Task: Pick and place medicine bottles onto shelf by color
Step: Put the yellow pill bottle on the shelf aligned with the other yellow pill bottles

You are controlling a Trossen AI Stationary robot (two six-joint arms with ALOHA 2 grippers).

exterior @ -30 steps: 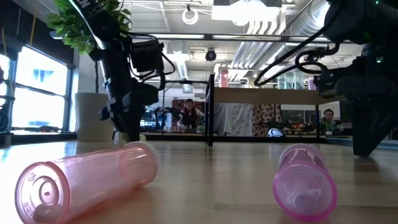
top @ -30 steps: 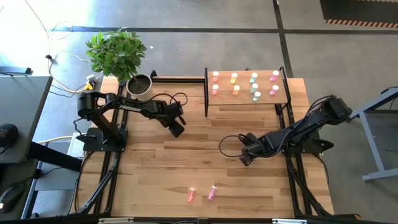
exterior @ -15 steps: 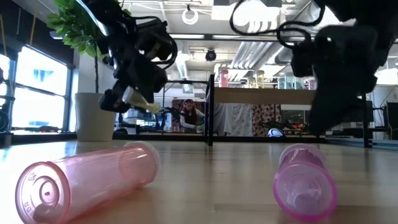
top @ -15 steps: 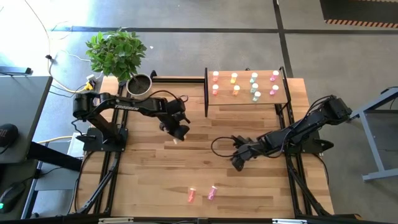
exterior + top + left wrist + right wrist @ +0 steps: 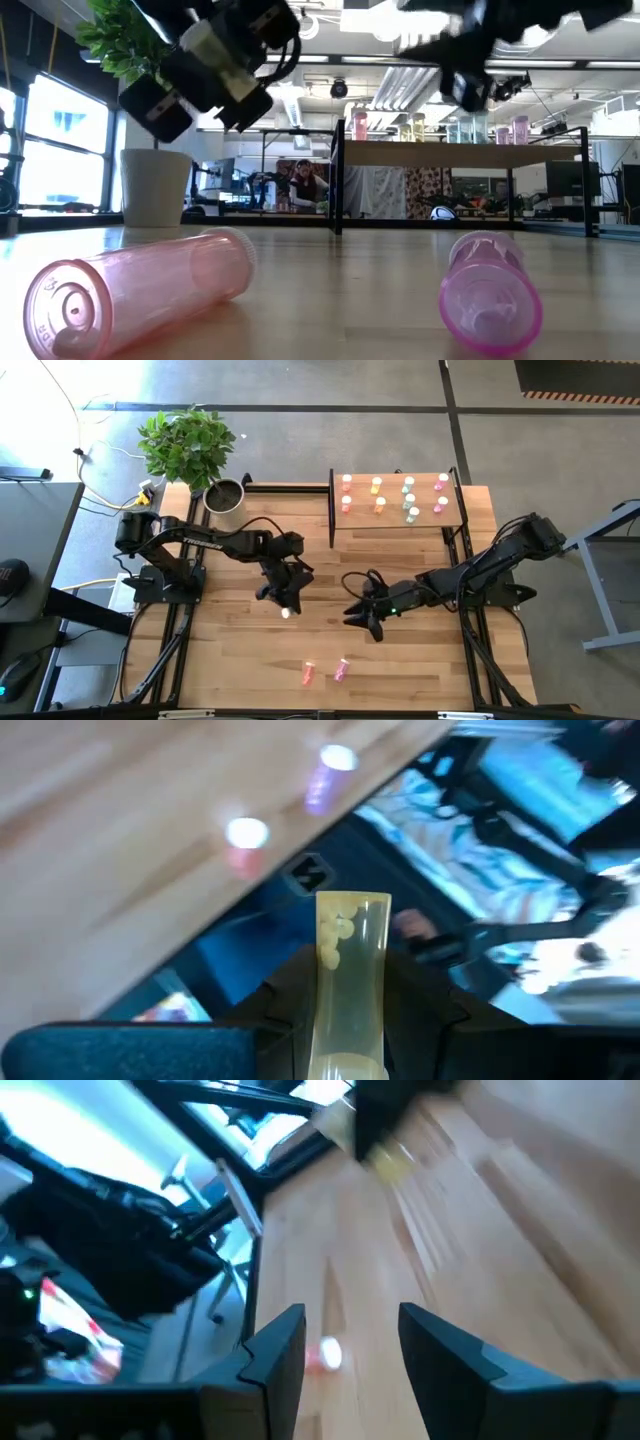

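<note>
On the light-wood bench [image 5: 230, 640], the left gripper [image 5: 286, 603] hovers mid-bench, its jaws clamped around a pale yellow bottle [image 5: 351, 982]. The right gripper [image 5: 366, 622] hovers nearby, jaws partly open, empty. Pink [image 5: 307, 674] and magenta [image 5: 341, 670] bottles lie near the front edge.

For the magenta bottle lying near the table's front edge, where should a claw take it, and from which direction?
Probably mid-body, coming straight down. The magenta bottle lies on its side, apart from the pink bottle beside it, so fingers should straddle its round body across the long axis. The open right claw is nearer.
</note>
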